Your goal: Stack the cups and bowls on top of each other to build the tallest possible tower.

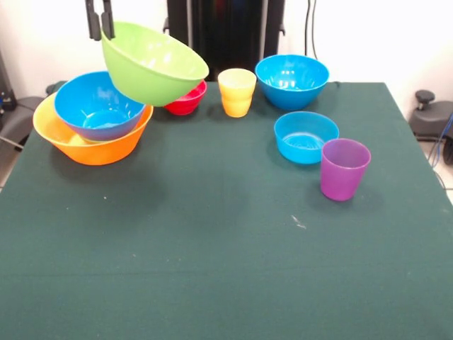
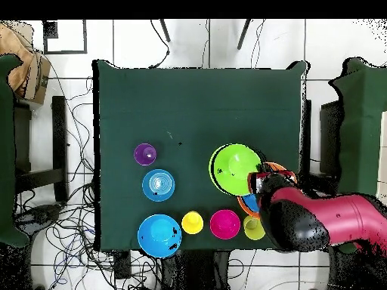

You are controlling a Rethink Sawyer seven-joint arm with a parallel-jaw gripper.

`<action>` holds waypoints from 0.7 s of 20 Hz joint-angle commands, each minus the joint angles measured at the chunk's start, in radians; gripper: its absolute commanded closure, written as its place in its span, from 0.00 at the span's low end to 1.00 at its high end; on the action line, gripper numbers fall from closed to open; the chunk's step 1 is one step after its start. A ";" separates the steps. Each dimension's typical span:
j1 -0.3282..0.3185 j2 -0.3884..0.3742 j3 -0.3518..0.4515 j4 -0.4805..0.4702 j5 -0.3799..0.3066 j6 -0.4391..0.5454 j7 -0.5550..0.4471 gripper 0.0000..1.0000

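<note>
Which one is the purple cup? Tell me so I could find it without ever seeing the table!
Start at the dark green table. In the front view, look on the right, just in front of the shallow blue plastic bowl. There stands the translucent purple plastic cup, upright and alone; it is the only purple thing and taller than wide.

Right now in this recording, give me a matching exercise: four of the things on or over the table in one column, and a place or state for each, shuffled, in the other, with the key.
Things:
1. lime green bowl
2. large blue bowl on the robot's right
3. purple cup
4. yellow cup

States:
A. upright on the cloth, beside the shallow blue bowl
B. nested in the orange-yellow bowl
C. tilted in the air, its rim held by the pincer
D. upright between the red bowl and the other large blue bowl

Pairs: 1-C, 2-B, 3-A, 4-D
</note>
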 commanded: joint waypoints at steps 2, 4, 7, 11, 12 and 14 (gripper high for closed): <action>0.001 0.087 0.009 -0.001 -0.103 0.052 -0.268 1.00; -0.015 0.086 0.030 0.006 -0.088 0.062 -0.281 1.00; -0.066 0.065 0.077 0.024 -0.038 0.081 -0.301 1.00; -0.098 0.026 0.122 0.025 0.008 0.133 -0.332 1.00; -0.099 0.023 0.125 0.023 0.009 0.136 -0.328 1.00; -0.101 0.022 0.134 0.022 0.012 0.142 -0.322 1.00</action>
